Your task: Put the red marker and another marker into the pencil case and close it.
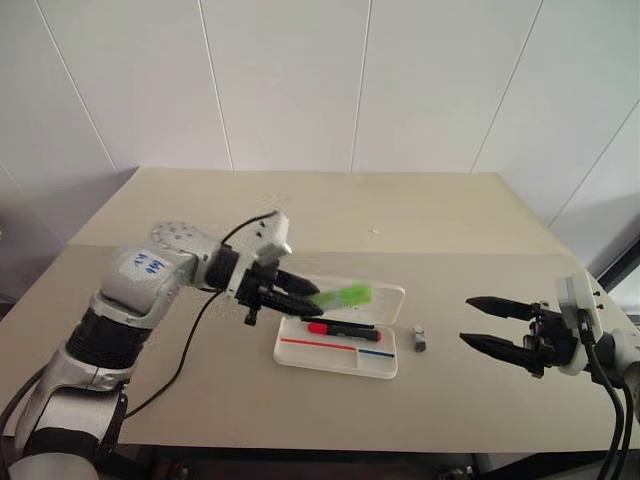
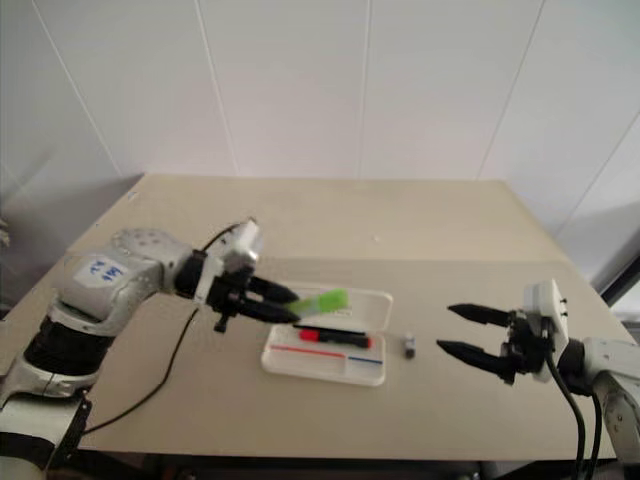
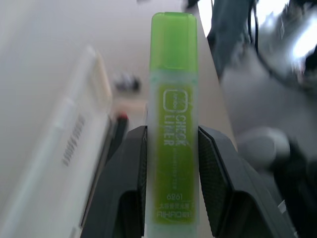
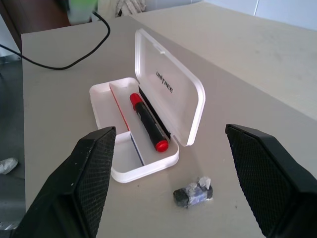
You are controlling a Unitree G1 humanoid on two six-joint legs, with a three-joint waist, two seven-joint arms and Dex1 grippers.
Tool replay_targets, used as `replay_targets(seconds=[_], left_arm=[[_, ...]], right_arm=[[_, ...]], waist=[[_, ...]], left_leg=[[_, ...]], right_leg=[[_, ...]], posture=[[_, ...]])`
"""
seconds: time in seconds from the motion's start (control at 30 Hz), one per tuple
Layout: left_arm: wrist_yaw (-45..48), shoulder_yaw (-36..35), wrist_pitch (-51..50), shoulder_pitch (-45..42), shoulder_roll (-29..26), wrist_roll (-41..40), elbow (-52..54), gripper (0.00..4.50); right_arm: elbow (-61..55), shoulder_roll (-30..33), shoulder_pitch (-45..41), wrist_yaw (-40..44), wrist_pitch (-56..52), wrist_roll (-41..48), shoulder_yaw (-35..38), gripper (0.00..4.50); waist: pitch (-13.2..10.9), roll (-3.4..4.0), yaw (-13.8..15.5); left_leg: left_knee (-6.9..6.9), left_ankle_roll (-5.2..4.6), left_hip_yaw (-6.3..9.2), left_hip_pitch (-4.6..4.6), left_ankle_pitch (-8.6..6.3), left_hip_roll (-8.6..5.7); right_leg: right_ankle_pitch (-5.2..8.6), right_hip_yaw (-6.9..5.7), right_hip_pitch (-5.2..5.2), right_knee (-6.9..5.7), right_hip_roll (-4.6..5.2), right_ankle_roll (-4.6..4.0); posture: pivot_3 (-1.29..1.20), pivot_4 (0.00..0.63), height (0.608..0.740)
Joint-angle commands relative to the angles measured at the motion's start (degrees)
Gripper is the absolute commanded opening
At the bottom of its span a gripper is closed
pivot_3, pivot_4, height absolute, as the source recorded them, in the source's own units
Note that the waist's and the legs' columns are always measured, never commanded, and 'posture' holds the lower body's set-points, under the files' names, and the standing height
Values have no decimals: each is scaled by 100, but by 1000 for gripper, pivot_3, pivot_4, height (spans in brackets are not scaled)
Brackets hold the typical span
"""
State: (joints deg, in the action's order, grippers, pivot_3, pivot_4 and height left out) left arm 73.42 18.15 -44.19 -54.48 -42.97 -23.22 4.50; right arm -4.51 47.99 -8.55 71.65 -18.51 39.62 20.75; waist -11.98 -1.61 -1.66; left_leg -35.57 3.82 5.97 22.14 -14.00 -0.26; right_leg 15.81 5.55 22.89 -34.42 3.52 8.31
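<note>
The left tool (image 1: 300, 296) is clamped on the green highlighter (image 1: 345, 295), above the open pencil case (image 1: 385, 363). The red marker (image 1: 340, 328) lies inside. At 3 o'clock, the right tool (image 1: 488, 322) has its fingers apart on the surface (image 1: 450, 230).

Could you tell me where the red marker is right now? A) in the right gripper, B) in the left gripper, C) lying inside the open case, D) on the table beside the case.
C: the red marker lies inside the open case, while the left gripper holds the green highlighter.
</note>
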Motion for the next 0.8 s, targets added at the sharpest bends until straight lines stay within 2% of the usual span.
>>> replay_targets(seconds=[0.03, 0.23, 0.8], left_arm=[[130, 442, 421, -174, 44, 562, -276, 1076], [312, 935, 900, -140, 153, 1165, -495, 1076], [184, 1215, 1253, 0, 587, 2114, -963, 1076]], right_arm=[[-249, -55, 109, -66, 132, 95, 260, 4500], [-410, -103, 376, -153, 158, 143, 380, 4500], [-483, -119, 467, -291, 132, 137, 393, 4500]], waist=[[0, 0, 1], [-1, 1, 0], [-1, 0, 5]], left_leg=[[-1, -1, -1, 0, 0, 0], [-1, -8, -2, 2, -4, 0], [-5, -11, -3, 0, -5, 0]], right_leg=[[1, 0, 0, 0, 0, -2], [3, 4, 1, -1, 0, 7], [5, 5, 1, -9, 0, 9]], posture=[[0, 150, 740], [0, 150, 740], [0, 150, 740]])
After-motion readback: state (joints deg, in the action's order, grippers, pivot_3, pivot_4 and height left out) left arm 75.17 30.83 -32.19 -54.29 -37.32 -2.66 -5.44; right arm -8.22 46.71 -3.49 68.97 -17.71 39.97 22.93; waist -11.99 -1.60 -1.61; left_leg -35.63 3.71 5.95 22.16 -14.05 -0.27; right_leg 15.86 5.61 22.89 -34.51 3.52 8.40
